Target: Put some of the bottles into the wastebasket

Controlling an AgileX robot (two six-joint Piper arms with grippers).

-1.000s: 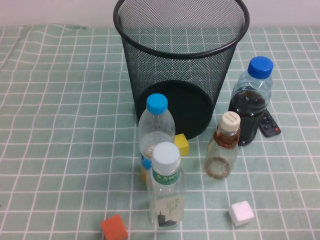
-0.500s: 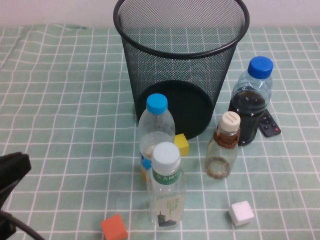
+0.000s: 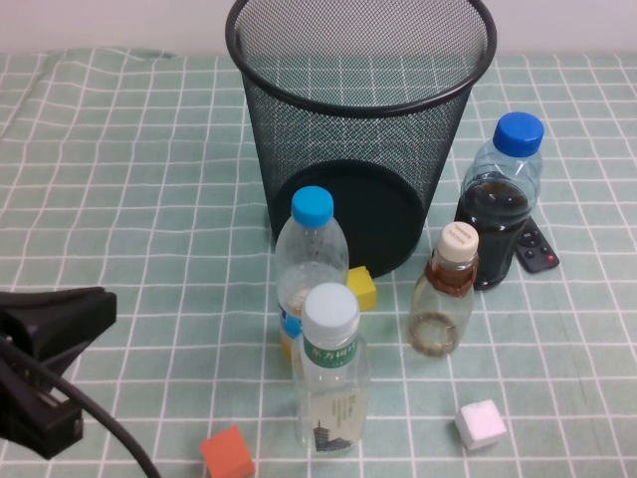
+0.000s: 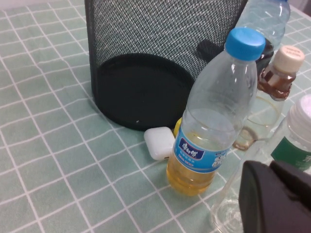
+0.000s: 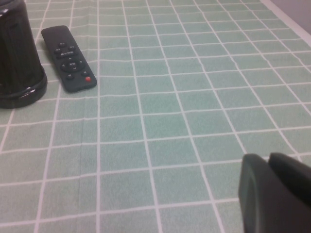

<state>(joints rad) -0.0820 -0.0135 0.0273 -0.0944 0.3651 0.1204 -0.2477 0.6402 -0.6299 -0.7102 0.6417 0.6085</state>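
Round black wire-mesh wastebasket [image 3: 360,119] at far centre on green checked cloth [image 3: 149,199]. Near it, tall white-capped bottle [image 3: 331,373] and shorter cream-capped bottle [image 3: 443,294], clear plastic, upright. Left gripper [image 3: 45,363] near left, right gripper [image 5: 274,196] off to the near right of the dark bottle [image 5: 17,53]; fingers' state: cannot tell.

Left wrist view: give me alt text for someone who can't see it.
A blue-capped bottle of orange liquid stands in front of the black mesh wastebasket, a small white case at its foot. The cream-capped bottle and white-capped bottle stand beside it. The left tool sits in the corner; the right tool is not in this view.
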